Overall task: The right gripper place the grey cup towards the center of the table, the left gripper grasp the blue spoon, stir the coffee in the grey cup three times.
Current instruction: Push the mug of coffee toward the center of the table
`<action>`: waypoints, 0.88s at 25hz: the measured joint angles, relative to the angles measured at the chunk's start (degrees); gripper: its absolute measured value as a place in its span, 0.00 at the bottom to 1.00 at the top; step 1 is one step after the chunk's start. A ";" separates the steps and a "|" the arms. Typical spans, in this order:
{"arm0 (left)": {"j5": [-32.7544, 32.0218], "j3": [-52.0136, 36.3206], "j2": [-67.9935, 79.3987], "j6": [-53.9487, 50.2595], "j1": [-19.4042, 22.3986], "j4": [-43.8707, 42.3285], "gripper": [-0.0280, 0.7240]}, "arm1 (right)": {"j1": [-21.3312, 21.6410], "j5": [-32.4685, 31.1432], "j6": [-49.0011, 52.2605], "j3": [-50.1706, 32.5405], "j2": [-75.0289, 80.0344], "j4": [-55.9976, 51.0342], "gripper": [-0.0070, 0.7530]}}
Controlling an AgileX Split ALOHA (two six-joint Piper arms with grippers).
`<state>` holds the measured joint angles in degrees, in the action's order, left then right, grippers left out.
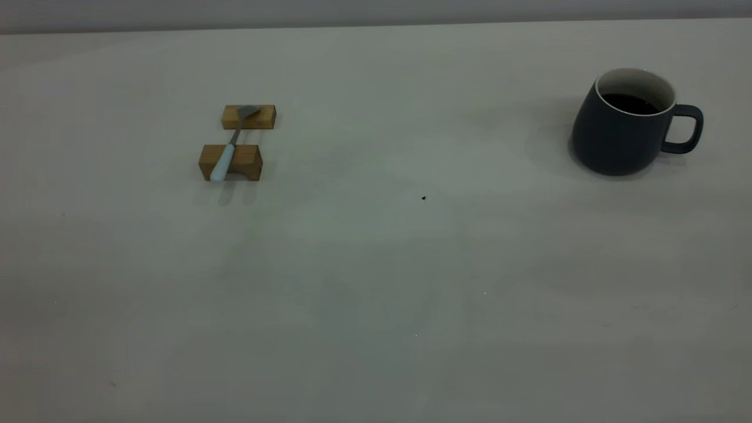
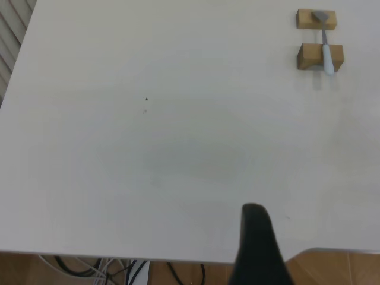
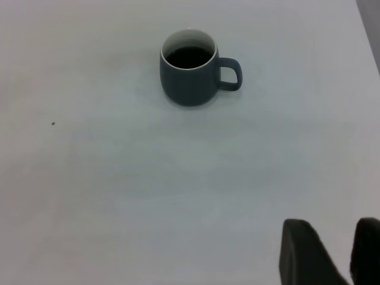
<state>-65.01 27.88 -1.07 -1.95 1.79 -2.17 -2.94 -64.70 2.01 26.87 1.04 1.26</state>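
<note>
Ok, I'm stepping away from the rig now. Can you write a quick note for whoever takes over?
Left gripper: parked at the table's near edge, holding nothing.
Right gripper: open, empty, well short of the grey cup.
Cup stands upright at the table's right, handle outward, coffee inside.
Blue spoon rests across two wooden blocks at left.
Done: nothing.
Left: move cup to centre, grasp spoon, stir three times.

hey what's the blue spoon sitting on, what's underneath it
The blue spoon lies across two small wooden blocks: its grey bowl on the far block, its blue handle on the near one. Between them it bridges a gap over the table. The block tops under it are mostly bare.
</note>
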 joint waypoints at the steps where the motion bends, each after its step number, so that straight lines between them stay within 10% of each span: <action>1: 0.00 0.00 0.00 0.00 0.00 0.00 0.81 | 0.00 0.00 0.06 0.00 0.00 0.00 0.32; 8: 0.00 0.00 0.00 0.00 0.00 0.00 0.81 | 0.00 -0.22 0.02 0.11 0.17 -3.75 0.35; 17: 0.00 0.00 0.00 0.00 0.00 0.00 0.81 | 0.00 3.46 -3.85 6.77 22.69 -4.89 0.86; 22: 0.00 0.00 0.00 0.00 0.00 0.00 0.81 | 0.00 10.43 -10.68 13.89 42.37 -2.06 0.96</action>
<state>-65.01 27.88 -1.07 -1.95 1.79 -2.17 -2.94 -54.26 -8.67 40.77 43.41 -0.80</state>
